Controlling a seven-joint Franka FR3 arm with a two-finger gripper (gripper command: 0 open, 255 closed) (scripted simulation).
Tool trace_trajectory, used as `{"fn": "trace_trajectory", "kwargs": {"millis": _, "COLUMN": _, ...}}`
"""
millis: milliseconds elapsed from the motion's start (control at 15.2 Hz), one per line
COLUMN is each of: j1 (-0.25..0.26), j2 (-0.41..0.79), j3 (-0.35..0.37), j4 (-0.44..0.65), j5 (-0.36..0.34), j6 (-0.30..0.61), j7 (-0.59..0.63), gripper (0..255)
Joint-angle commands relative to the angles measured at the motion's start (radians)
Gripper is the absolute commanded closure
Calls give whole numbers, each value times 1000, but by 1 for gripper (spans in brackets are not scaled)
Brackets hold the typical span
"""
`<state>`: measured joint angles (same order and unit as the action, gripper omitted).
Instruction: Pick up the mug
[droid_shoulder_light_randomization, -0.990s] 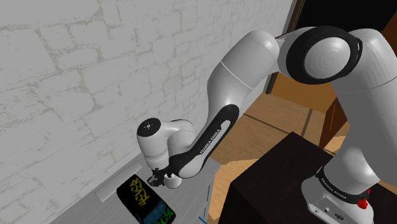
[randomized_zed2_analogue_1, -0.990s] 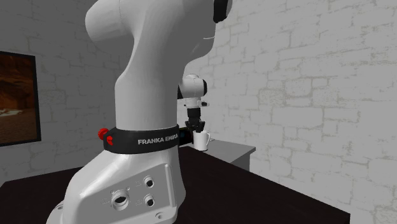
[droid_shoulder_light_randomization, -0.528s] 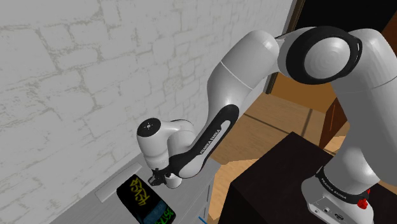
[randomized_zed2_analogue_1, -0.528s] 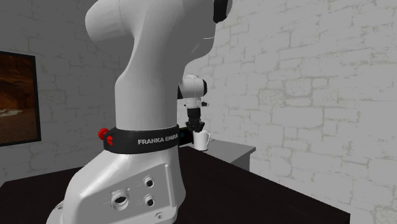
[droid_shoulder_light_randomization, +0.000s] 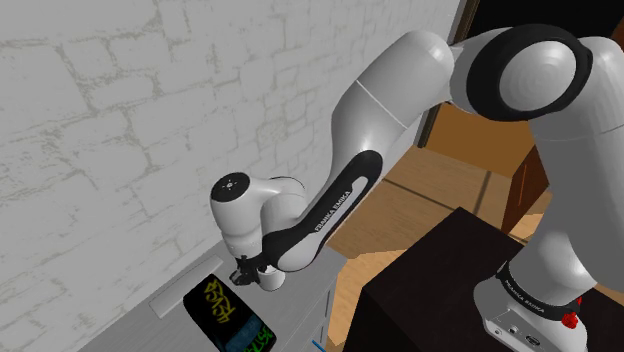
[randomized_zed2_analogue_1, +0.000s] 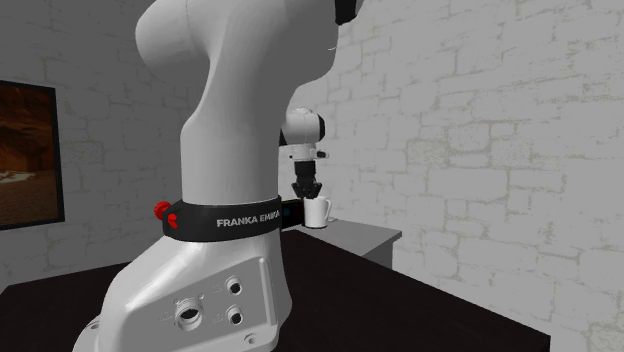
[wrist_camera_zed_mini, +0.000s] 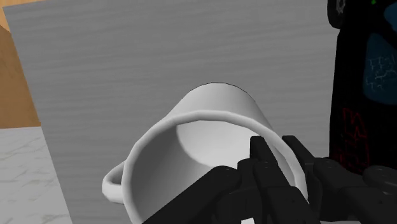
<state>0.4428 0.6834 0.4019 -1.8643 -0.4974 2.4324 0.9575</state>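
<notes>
Clearly the black gripper (wrist_camera_zed_mini: 278, 153) is closed on the mug (wrist_camera_zed_mini: 216, 121). In the wrist view its two fingers (wrist_camera_zed_mini: 257, 170) pinch the wall at the rim, one reaching inside the cup and the other pressed against the outside. The mug is plain white. Its open mouth faces up toward the gripper, and its body slants away below the fingers. Its handle (wrist_camera_zed_mini: 112, 184) sticks out on the side of the mug away from the fingers.

Beneath the gripper and the mug lies a grey tabletop (wrist_camera_zed_mini: 159, 57) with a faint grain. From these views I cannot tell whether the mug's base touches it or hangs just above it. A black box (wrist_camera_zed_mini: 366, 89) with coloured lettering stands on the tabletop near the gripper, on the side opposite the mug's handle and apart from the mug. Past the tabletop's edge, beyond the handle side, a brown floor (wrist_camera_zed_mini: 19, 76) shows.

In the second exterior view the gripper points straight down, with the mug hanging under its fingertips over the grey surface in front of a pale brick wall (randomized_zed2_analogue_1: 500, 120). In the shoulder view the white arm (droid_shoulder_light_randomization: 340, 200) bends down from its dark stand (droid_shoulder_light_randomization: 430, 290) to the gripper, just above the black box.
</notes>
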Motion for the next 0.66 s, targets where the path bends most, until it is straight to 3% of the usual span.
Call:
{"fn": "trace_trajectory", "kwargs": {"millis": 0, "j1": -8, "j2": -25, "j3": 11, "j4": -10, "j5": 11, "j6": -14, "j7": -6, "gripper": 255}}
{"fn": "trace_trajectory", "kwargs": {"millis": 594, "j1": -33, "j2": -97, "j3": 45, "j4": -22, "j5": 53, "j6": -72, "j7": -35, "gripper": 255}}
